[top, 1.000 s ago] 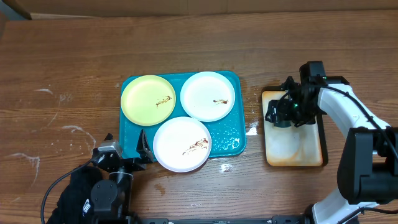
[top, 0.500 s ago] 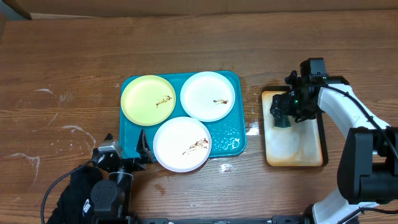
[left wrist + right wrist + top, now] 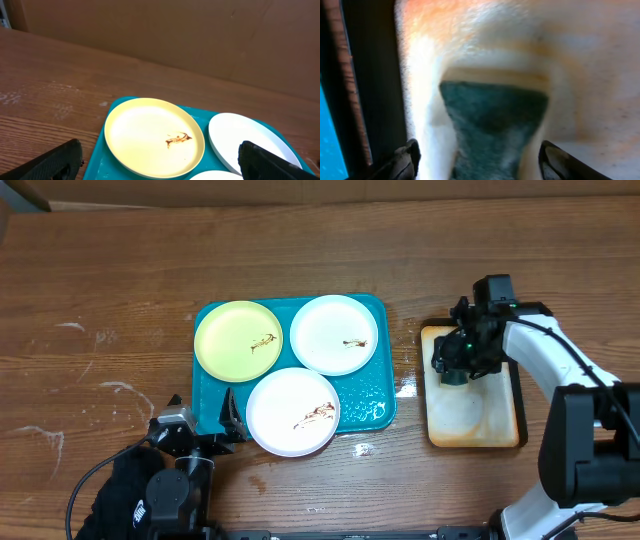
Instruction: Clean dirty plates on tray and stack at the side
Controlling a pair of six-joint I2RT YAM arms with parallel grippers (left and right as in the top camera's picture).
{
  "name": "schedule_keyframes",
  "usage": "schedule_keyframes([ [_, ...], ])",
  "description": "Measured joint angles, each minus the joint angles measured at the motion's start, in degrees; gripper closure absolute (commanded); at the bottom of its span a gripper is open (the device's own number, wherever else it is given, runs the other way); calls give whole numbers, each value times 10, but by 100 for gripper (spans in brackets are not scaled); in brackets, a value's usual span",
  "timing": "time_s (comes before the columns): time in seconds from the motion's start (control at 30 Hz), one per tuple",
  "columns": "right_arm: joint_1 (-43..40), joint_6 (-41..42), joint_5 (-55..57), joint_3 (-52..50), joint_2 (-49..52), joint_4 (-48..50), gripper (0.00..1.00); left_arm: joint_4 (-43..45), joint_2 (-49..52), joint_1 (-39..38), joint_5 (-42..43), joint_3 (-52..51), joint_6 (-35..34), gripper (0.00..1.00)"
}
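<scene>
The teal tray [image 3: 375, 405] holds three smeared plates: a pale yellow-green plate [image 3: 238, 340], a white plate [image 3: 335, 333] behind right, and a white plate [image 3: 293, 411] at the front. My left gripper [image 3: 202, 425] is open and empty, raised at the tray's front left corner. In the left wrist view the yellow-green plate [image 3: 152, 137] and a white plate [image 3: 245, 142] lie ahead of the left gripper [image 3: 165, 165]. My right gripper [image 3: 452, 363] is open over the cream tray [image 3: 480, 420]. Its fingers [image 3: 482, 160] straddle a dark green sponge [image 3: 492, 117].
The cream tray with its dark rim [image 3: 375, 75] lies to the right of the teal tray, with wet patches on the wood [image 3: 405, 385] between them. Bare wooden table [image 3: 100, 300] lies left of and behind the teal tray.
My right gripper has shifted slightly over the back of the cream tray. The left arm and the plates have not moved.
</scene>
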Motion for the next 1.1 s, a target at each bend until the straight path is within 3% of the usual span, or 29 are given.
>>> schedule_keyframes([
  [0.63,11,8,34,0,10,3,58,0,0,0,0,0,0,0],
  [0.77,11,9,38,0,10,7,76,0,0,0,0,0,0,0],
  [0.83,11,14,40,0,10,8,96,0,0,0,0,0,0,0],
  [1.1,11,31,46,0,10,24,96,0,0,0,0,0,0,0],
])
